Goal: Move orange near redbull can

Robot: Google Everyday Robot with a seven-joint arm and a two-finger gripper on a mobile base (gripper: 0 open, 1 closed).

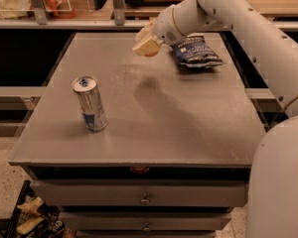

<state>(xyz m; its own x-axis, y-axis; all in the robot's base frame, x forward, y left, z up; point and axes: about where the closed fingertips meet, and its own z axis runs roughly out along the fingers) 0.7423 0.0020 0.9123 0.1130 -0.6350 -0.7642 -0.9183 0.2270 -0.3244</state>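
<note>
While redbull can [89, 103] stands on grey table [188, 118], end effector [145, 42] hovers rearward, grip unclear.

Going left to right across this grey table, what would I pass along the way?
Redbull can, upright near the left front → gripper, hanging above the far middle of the table → dark blue chip bag, lying at the far right → robot's white body at the right edge.

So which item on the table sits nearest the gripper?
The dark blue chip bag, lying flat beside the gripper at the back; the upright redbull can stands apart, front left.
</note>
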